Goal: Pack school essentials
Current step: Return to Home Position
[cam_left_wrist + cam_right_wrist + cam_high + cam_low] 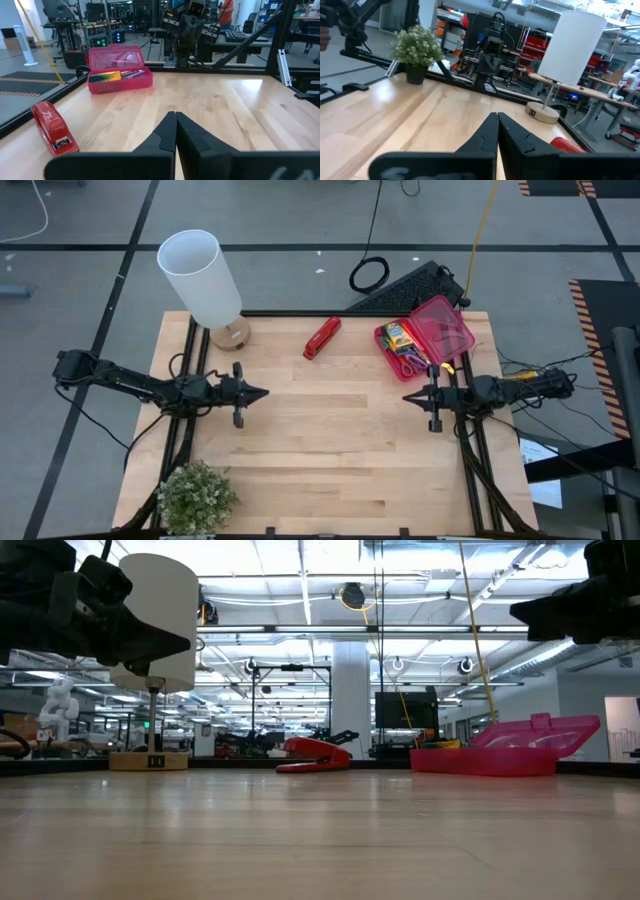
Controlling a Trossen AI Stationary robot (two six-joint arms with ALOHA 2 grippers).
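Pink plastic marks where the school essentials [402, 346] now lie: they sit inside the pink box [392, 358] at the far right of the table [330, 450], its pink lid [443, 328] thrown open beyond it. From above, the green-yellow crayon box [397, 333] and the purple- and red-handled scissors [413, 362] lie side by side, packed close. Their long axes follow the box's own length, running on a slant from the table's far edge down toward the right arm. The left end effector [264, 392] hovers over the left middle of the table, fingers pressed together and holding nothing; the right end effector [407, 396] hangs just in front of the pink box, likewise pinched closed and empty. The packing looks done apart from the lid. The main risk, as I judge it, is the right arm's closeness to the box: a reach for the lid with closed fingers could shove the light box along the smooth wood or off the table's edge. Items standing proud of the rim could also stop the lid from seating. The red stapler [322, 338] lies between the lamp [205, 285] and the box.
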